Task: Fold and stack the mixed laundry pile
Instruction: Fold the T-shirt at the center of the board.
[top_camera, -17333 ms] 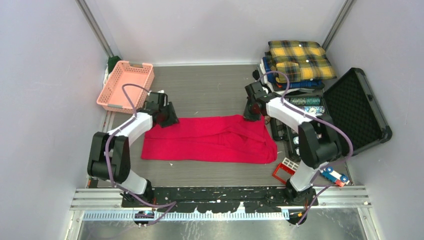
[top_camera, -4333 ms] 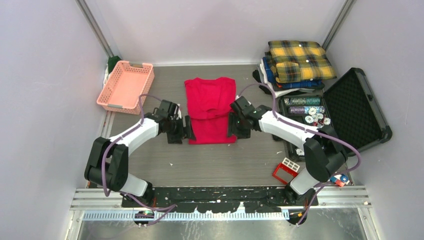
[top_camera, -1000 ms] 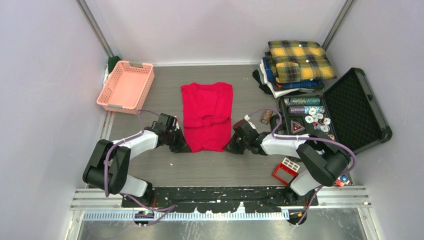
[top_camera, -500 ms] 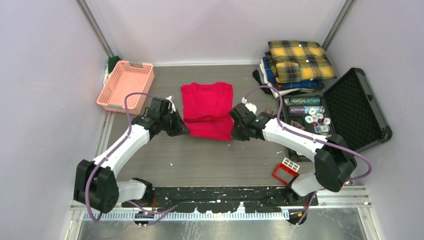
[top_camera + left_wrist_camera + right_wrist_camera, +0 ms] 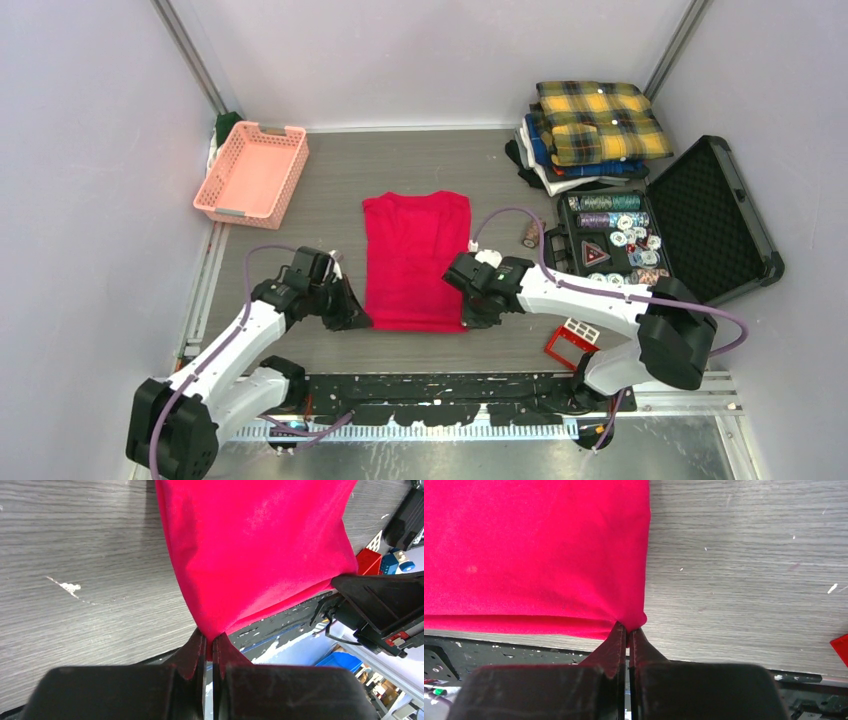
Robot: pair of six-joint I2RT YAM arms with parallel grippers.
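- Near the front edge of the bench (image 5: 420, 160), the red T-shirt (image 5: 415, 260) is folded into a compact rectangle, with its far end pointing toward the back wall.
- The left tool (image 5: 209, 641) is clamped on the near left corner of the T-shirt. Its jaws are pressed together with a peak of red cloth pinched between them.
- The right tool (image 5: 627, 628) is closed on the near right corner in the same way, and the hem runs between the two grips.
- Both arms sit low and mirror each other. This is probably so the hem can be lifted level and carried over toward the far end for the next fold without skewing.
- The yellow-and-black plaid shirt (image 5: 600, 120) is already folded. It tops a stack in the far right corner, resting on the blue plaid shirt (image 5: 540, 140), well apart from the T-shirt. That stack is the likely destination once the red shirt is folded.
- The pink basket (image 5: 268, 130) stands at the far left, and nothing shows inside it.
- The black case (image 5: 715, 210) lies open on the right. Its tray holds poker chips (image 5: 612, 203) in rows, with a few loose beside them.
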